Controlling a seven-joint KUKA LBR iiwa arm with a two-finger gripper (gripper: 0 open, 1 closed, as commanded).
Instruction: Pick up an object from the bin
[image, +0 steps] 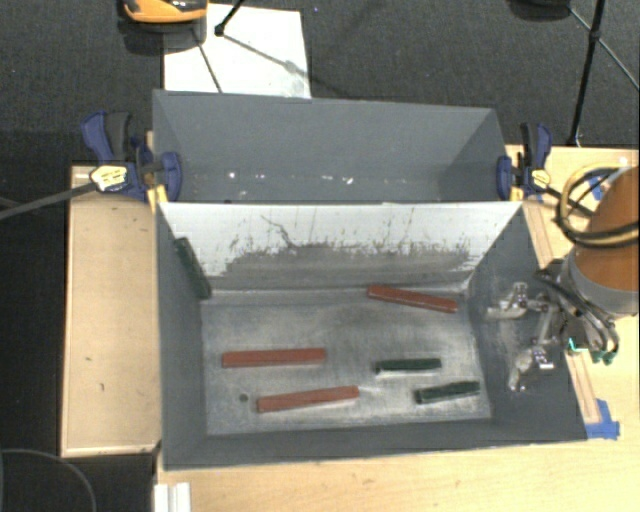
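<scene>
Grey metal bin (330, 150), scuffed floor, dark carpet around. Gripper (520, 338) over the right sloped wall, fingers spread, empty. Nearest: dark green bar (447, 392), front right of the floor. Red-brown bars (274, 357) further left. Arm cut off at the right.

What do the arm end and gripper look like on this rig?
The wrist carries a rounded orange cover with a grey band under it. Dark cables loop across the cover, with a bit of blue among them. The gripper has two thin silver metal fingers on a dark, wiry frame, with a small teal spot near its base. No markings are readable.
</scene>
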